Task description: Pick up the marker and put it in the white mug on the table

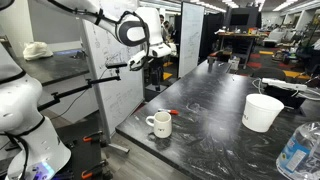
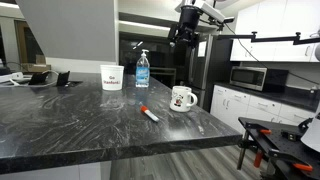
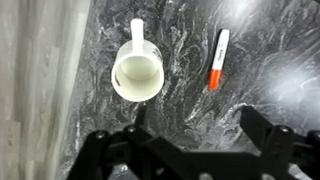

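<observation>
The marker (image 3: 217,58) is a thin short stick with a pale body and a red end. It lies flat on the black marbled table (image 3: 270,40), a little apart from the white mug (image 3: 138,72). The mug stands upright and looks empty. Both show in both exterior views: marker (image 1: 172,112) (image 2: 148,113), mug (image 1: 159,124) (image 2: 182,98). My gripper (image 3: 180,135) is open and empty. It (image 1: 150,58) (image 2: 187,35) hangs high above the table's end, over the mug and marker.
A larger handleless white tub (image 1: 262,112) (image 2: 112,77) and a clear plastic bottle (image 1: 298,150) (image 2: 142,68) stand farther along the table. The table edge and the floor (image 3: 40,90) lie just beyond the mug. A microwave (image 2: 250,77) sits on a counter behind.
</observation>
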`<state>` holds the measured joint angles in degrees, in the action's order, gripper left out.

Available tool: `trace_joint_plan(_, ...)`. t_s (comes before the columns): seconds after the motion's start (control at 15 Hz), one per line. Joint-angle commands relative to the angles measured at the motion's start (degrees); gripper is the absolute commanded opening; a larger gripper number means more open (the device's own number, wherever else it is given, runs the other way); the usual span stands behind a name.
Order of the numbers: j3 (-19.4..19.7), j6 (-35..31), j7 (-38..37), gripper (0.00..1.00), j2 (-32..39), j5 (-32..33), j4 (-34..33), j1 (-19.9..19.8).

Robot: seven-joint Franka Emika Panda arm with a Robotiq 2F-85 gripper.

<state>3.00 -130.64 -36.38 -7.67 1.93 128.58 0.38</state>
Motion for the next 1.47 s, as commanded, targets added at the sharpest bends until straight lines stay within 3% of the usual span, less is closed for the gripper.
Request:
trace_joint_plan(0.0,-1.5,0.1,0.2,1.00,0.0,-0.3,-0.1,-1.5)
trace_joint_plan(1.2,-1.5,0.1,0.2,1.00,0.0,-0.3,-0.1,-1.5)
trace_joint_plan(1.4,-1.8,3.3,-2.5,1.00,4.5,-3.0,-6.3,-1.6)
